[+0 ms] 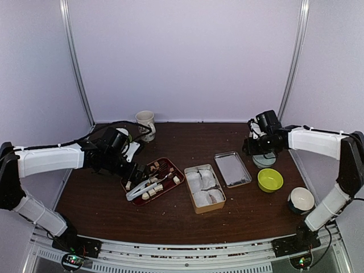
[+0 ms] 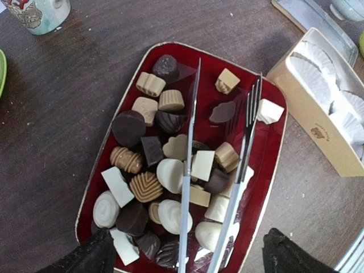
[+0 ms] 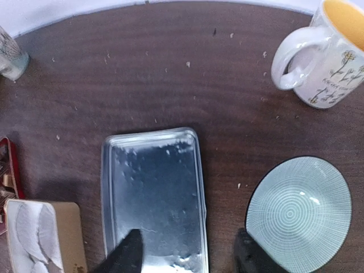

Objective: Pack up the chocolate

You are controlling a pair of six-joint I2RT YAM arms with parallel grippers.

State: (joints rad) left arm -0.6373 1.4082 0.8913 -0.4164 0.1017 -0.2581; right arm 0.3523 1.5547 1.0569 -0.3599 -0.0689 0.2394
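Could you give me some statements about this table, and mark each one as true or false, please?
1. The silver tongs lie on the chocolate in the red tray. True.
2. The box already holds chocolate. False: its paper cups look empty.
3. The right hand grips the mug. False: it is open above the metal lid, holding nothing.
4. The mug is yellow inside. True.

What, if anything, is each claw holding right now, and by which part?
Nothing. The left claw stands open over the tongs lying on the red tray; the right claw stands open above the silver lid.
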